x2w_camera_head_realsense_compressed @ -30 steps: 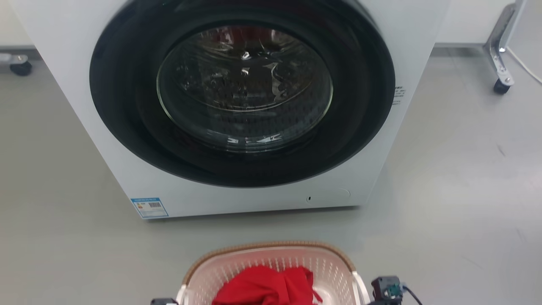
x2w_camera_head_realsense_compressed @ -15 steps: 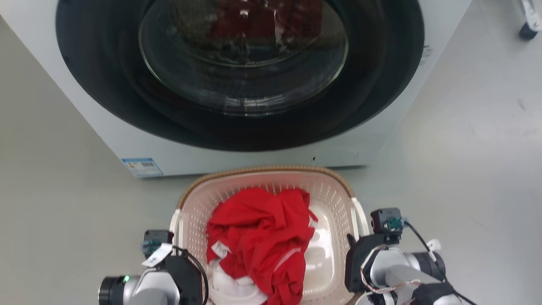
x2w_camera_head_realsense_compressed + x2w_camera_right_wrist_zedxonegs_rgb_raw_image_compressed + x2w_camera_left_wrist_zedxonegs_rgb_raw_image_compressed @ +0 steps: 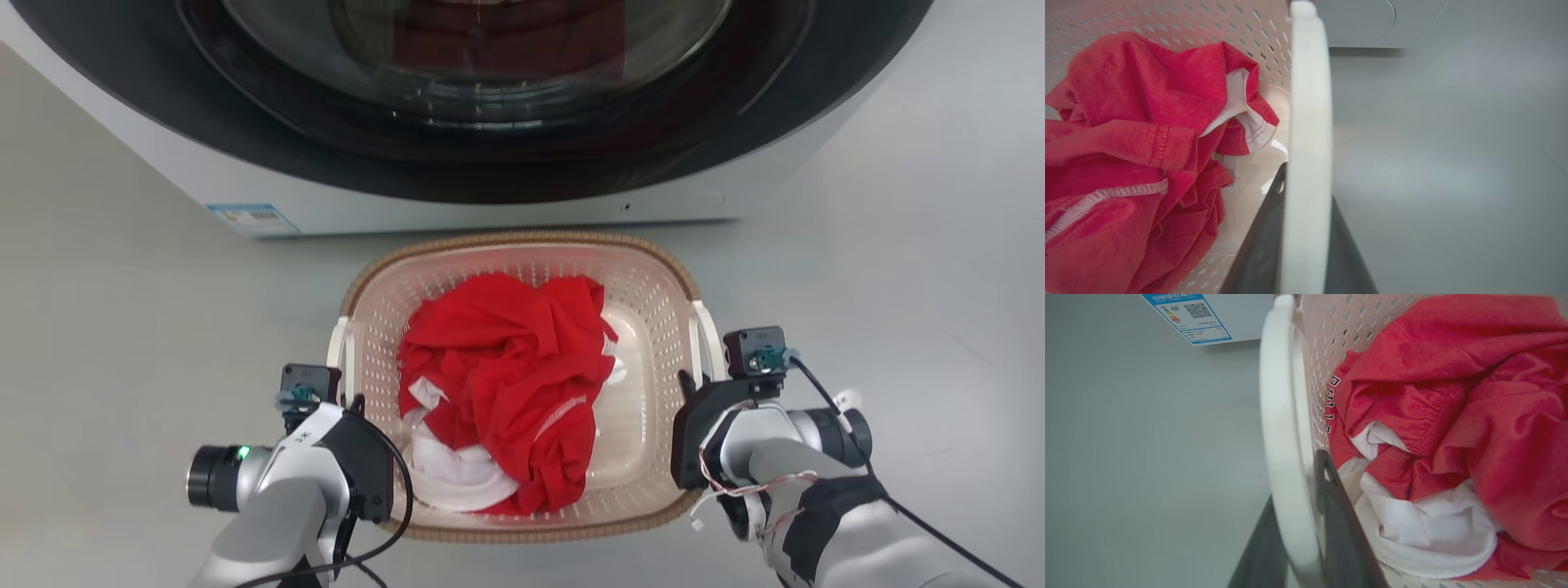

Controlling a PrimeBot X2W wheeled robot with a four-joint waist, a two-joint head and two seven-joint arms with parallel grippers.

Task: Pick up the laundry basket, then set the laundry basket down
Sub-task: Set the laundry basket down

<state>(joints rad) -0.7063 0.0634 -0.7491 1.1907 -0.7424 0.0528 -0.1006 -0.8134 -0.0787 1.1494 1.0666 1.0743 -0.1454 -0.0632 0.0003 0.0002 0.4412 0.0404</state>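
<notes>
Your left gripper (image 3: 1294, 486) and right gripper (image 3: 1306, 192) each clamp a white handle (image 3: 1278, 396) of the beige-pink perforated plastic laundry basket (image 3: 522, 239). Crumpled red garment (image 3: 506, 367) inside.

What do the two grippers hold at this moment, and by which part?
The laundry basket, by its two white side handles: the left gripper closes on the left handle, the right gripper on the right handle.

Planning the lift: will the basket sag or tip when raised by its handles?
Probably light: the basket is perforated plastic holding only a few clothes. Should hang level, as the left gripper and right gripper each clamp a white handle. The plastic may flex slightly.
</notes>
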